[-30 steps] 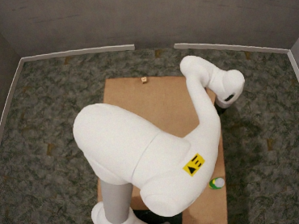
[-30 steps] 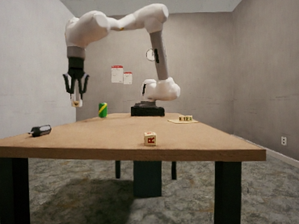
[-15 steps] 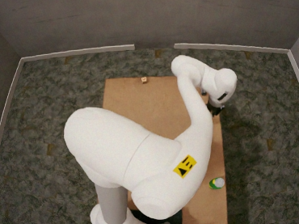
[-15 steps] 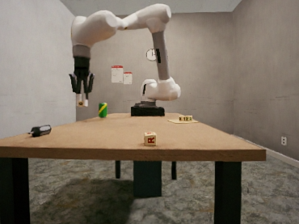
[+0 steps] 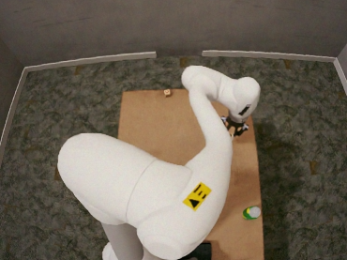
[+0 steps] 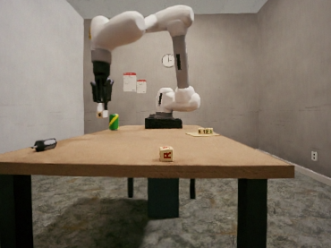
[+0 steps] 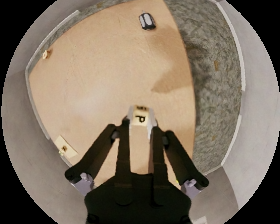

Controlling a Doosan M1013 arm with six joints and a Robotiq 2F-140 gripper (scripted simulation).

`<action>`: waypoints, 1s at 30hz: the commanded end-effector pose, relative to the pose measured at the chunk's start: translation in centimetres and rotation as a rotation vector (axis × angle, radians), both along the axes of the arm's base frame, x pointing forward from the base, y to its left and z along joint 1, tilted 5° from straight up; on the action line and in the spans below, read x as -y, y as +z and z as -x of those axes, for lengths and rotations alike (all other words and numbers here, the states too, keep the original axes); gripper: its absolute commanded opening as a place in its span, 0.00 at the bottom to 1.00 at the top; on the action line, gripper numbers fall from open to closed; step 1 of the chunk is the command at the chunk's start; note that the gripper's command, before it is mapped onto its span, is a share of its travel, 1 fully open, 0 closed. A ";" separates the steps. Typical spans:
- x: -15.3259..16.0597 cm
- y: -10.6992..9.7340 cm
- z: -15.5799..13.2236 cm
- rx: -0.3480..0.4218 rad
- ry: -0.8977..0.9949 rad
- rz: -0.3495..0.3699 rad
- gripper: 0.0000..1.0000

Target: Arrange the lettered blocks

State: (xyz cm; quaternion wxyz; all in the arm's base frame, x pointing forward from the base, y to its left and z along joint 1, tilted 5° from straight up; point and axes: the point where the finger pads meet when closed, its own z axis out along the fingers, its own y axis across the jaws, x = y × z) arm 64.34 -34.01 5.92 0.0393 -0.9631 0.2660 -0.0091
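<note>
Claw point(image 5: 232, 136) point(image 6: 102, 113) point(image 7: 140, 112) — shut on P block point(image 5: 231, 130) point(image 6: 99, 111) point(image 7: 140, 117) — aloft.

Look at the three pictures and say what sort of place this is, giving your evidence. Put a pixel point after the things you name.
Probably a robotics lab or test room: a large white robot arm point(image 5: 213, 123) point(image 6: 121, 28) reaches over a wooden table point(image 5: 155, 123) point(image 6: 125, 155) point(image 7: 100, 80), and a clock point(image 6: 167, 60) hangs on the plain wall point(image 6: 224, 64).

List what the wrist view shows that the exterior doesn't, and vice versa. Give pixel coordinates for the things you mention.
Wrist only: a readable P on the block between the fingers point(image 5: 232, 133) point(image 6: 103, 113).
Exterior only: the wall clock point(image 6: 168, 60), the arm's black base point(image 5: 203, 251) point(image 6: 164, 124) and a readable R on the loose block point(image 5: 167, 93) point(image 6: 165, 154) point(image 7: 45, 54).
Both: gripper point(image 5: 233, 133) point(image 6: 102, 109) point(image 7: 140, 112), both those blocks, mat point(image 6: 192, 134) point(image 7: 71, 151), dark object point(image 6: 45, 144) point(image 7: 147, 21) on the table.
</note>
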 end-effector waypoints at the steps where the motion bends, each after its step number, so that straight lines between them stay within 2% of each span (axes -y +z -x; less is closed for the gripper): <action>1: -2.0 0.4 -0.6 -0.008 -0.139 0.005 0.24; 3: -2.0 0.4 -0.6 -0.008 -0.139 0.005 0.24; 4: -2.9 0.5 -0.7 -0.013 -0.209 0.003 0.24; 18: -8.3 0.9 -1.5 -0.040 -0.622 -0.012 0.24; 20: -8.3 0.9 -1.5 -0.040 -0.622 -0.012 0.24; 21: -9.3 1.0 -1.5 -0.045 -0.698 -0.015 0.24; 30: -12.6 1.3 -1.7 -0.062 -0.959 -0.026 0.24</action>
